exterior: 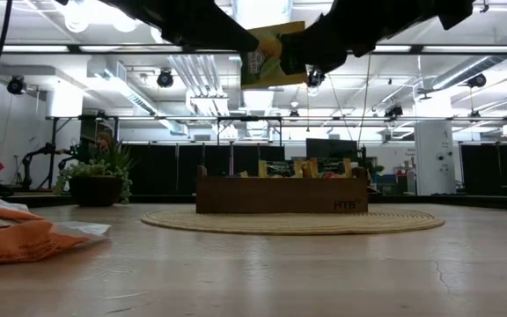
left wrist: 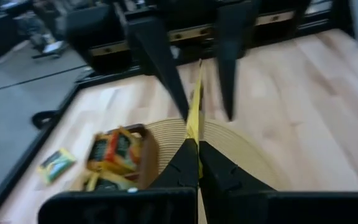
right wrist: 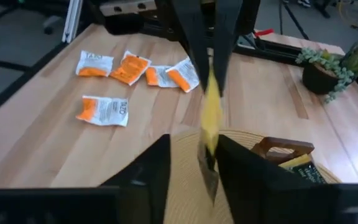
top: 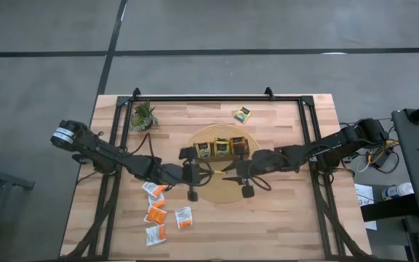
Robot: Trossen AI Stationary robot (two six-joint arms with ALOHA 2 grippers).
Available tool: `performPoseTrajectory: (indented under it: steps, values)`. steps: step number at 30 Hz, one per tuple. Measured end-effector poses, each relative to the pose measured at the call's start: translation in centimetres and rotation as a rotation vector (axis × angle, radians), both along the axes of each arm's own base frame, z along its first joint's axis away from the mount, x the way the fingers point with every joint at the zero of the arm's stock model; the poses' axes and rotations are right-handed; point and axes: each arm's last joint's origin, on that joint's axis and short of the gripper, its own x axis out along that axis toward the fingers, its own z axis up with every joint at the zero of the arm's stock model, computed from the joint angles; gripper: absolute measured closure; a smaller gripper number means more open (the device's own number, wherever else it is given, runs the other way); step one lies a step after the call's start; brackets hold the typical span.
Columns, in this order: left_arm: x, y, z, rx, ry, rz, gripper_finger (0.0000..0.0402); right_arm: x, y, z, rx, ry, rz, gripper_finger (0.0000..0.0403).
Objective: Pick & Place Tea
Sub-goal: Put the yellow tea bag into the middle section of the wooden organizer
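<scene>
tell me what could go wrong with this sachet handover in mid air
The left gripper pinches only an edge of the yellow sachet, while the right gripper stands open around it; it could slip and fall. It hangs over the woven mat, beside the wooden tray, so a drop would likely miss the compartments.

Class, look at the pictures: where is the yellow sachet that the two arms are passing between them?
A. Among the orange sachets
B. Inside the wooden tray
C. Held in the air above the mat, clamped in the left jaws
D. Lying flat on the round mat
C: the low view shows the yellow sachet aloft, and the left gripper is shut on its edge over the mat.
</scene>
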Motion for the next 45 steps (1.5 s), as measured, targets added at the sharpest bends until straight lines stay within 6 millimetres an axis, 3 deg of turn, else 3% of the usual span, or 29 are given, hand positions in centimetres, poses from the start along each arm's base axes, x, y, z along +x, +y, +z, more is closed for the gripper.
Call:
performPoseTrajectory:
  steps: [6,10,16,21,25,36,45]
  values:
    - [-0.5,0.2,1.1,-0.004,-0.043,0.042,0.0401,-0.9,-0.1,1.6,0.047,-0.038,0.003,0.0216]
    - [-1.7,0.1,2.0,-0.018,-0.111,0.078,0.0401,-2.1,-0.3,3.3,0.078,-0.081,0.029,0.0194]
    - [-3.9,0.3,2.0,-0.091,-0.396,0.05,0.0401,-3.4,-0.5,4.7,0.119,-0.151,0.026,0.0188]
    - [-5.9,0.8,0.9,-0.175,-0.646,-0.06,0.0401,-2.9,-0.5,5.3,0.13,-0.277,0.031,0.0188]
    - [-6.8,1.2,0.6,-0.173,-0.719,-0.056,0.0401,-2.5,-0.6,5.8,0.115,-0.384,-0.028,0.0188]
    - [-5.0,0.5,0.1,-0.147,-0.689,-0.083,0.0401,-0.3,-0.3,4.3,0.148,-0.579,-0.058,0.0188]
    - [-3.1,-0.2,-0.4,-0.106,-0.662,-0.089,0.0401,0.7,-0.4,3.3,0.164,-0.611,-0.069,0.0201]
